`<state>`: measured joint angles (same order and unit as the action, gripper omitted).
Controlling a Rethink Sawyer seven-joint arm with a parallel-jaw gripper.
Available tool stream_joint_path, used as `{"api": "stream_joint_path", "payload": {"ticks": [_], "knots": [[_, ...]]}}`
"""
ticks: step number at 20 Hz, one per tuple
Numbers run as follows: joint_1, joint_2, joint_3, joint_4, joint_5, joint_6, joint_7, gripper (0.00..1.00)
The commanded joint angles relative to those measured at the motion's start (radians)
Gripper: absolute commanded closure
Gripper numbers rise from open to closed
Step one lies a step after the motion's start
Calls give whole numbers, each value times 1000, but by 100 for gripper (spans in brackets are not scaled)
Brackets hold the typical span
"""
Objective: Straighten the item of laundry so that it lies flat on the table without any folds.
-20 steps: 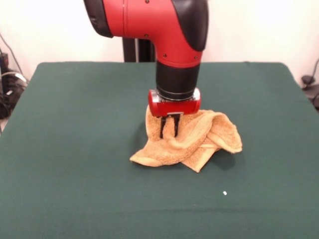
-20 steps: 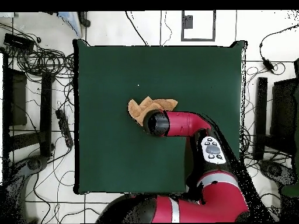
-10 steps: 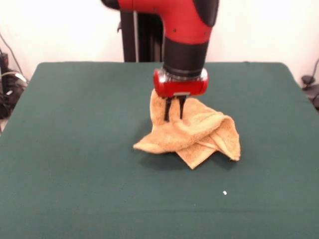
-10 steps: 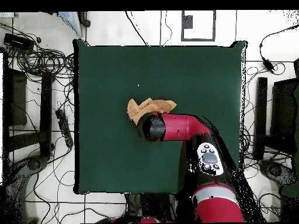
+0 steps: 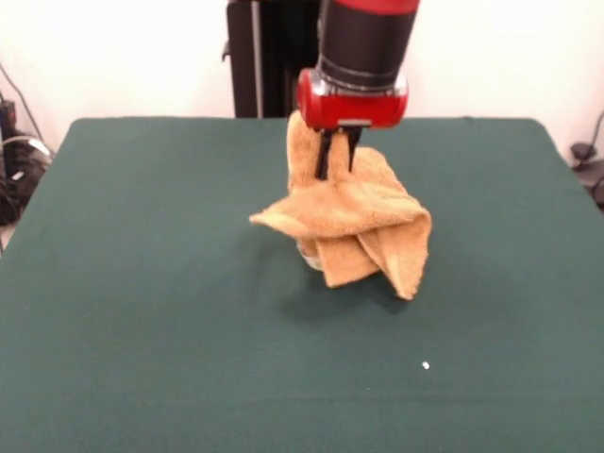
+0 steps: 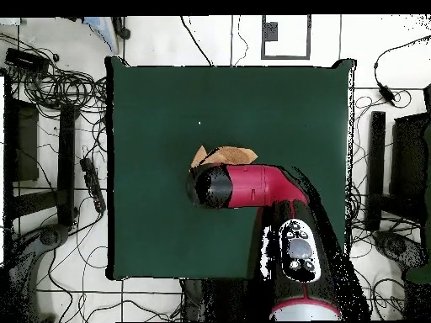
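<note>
The red and black arm (image 5: 363, 38) is moving up, and its gripper (image 5: 337, 156) is holding the orange-yellow towel (image 5: 354, 222) up over the middle of the green counter (image 5: 142, 283). The dark fingers (image 5: 324, 158) are standing close together and pinching a fold at the towel's upper part, with cloth bunching up on both sides of them. The towel is hanging crumpled from that pinch: one pointed corner is sticking out sideways towards the left edge of the front view, and two or three folded flaps are drooping below, the longest one hanging at the right. Whether the lowest flaps are touching the counter or hanging just above it cannot be told; a soft shadow is lying on the counter right beneath them. A tiny white speck (image 5: 426, 365) is lying on the counter nearer the front edge, well apart from the towel

In the overhead view the arm (image 6: 252, 185) is covering much of the towel (image 6: 226, 156), which is showing only as a small orange patch beside the arm's end, near the counter's (image 6: 151, 109) centre
</note>
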<state>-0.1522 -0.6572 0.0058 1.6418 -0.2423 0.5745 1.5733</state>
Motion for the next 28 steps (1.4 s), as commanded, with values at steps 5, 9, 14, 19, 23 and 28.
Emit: {"api": "stream_joint_path", "payload": {"ticks": [5, 9, 14, 19, 23, 28], "knots": [[35, -87, 26, 77, 40, 172, 120, 100], [40, -104, 22, 80, 34, 161, 129, 100], [6, -87, 57, 81, 50, 152, 101, 100], [37, -125, 29, 89, 46, 163, 135, 100], [80, -172, -11, 77, 28, 197, 162, 100], [68, -209, 9, 106, 67, 224, 151, 100]]}}
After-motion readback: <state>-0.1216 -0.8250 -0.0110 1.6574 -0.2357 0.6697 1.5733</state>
